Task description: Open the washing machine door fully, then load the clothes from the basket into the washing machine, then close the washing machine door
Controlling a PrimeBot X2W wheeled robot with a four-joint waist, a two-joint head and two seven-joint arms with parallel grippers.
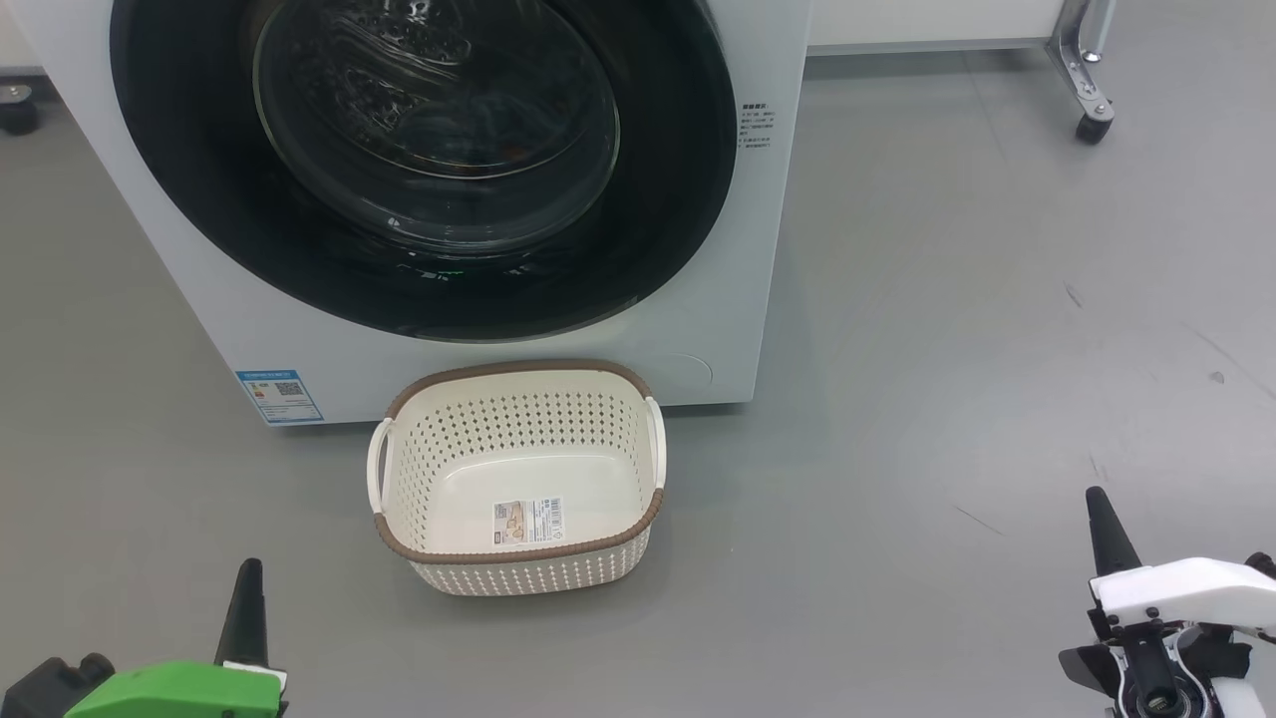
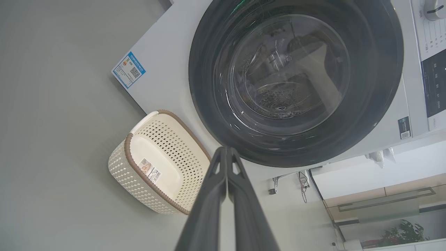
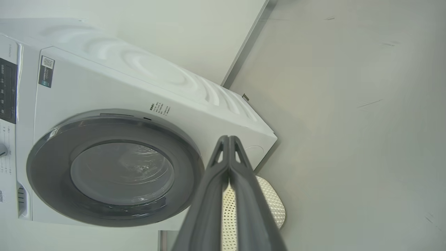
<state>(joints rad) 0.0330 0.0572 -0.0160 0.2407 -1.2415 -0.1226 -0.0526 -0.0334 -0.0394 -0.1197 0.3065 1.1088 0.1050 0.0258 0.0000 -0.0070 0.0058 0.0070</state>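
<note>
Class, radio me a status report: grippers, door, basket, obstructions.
Left gripper, right gripper shut, empty. Door closed. Basket: no clothes, sits just below door.

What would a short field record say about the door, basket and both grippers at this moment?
door: closed, flush on the washer
basket: upright on the floor in front of the washer, empty but for a label
left gripper: shut, holding nothing
right gripper: shut, holding nothing
contact: neither gripper touches door or basket
</note>
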